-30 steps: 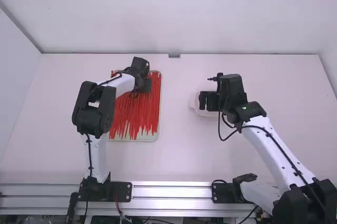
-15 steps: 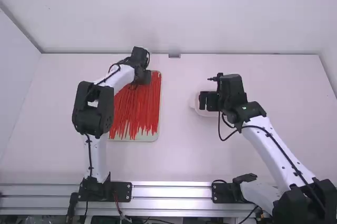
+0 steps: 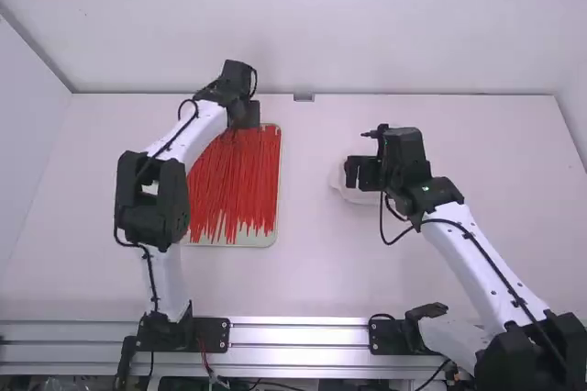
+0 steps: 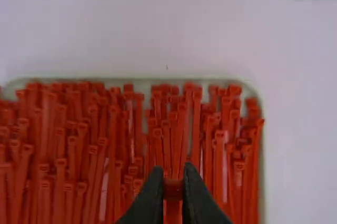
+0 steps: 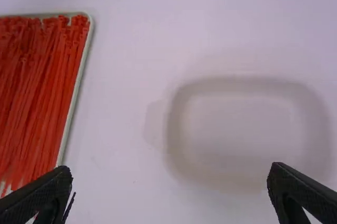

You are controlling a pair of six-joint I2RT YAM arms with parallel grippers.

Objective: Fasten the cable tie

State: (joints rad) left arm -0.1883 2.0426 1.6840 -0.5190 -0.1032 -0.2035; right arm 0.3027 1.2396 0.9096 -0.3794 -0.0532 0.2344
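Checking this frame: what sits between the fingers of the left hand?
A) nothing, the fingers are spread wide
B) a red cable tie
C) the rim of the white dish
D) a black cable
B: in the left wrist view the left hand is closed on a red cable tie, over the tray of ties.

White links (image 3: 477, 258), blk joints (image 3: 147, 200) (blk cables (image 3: 382, 217)).
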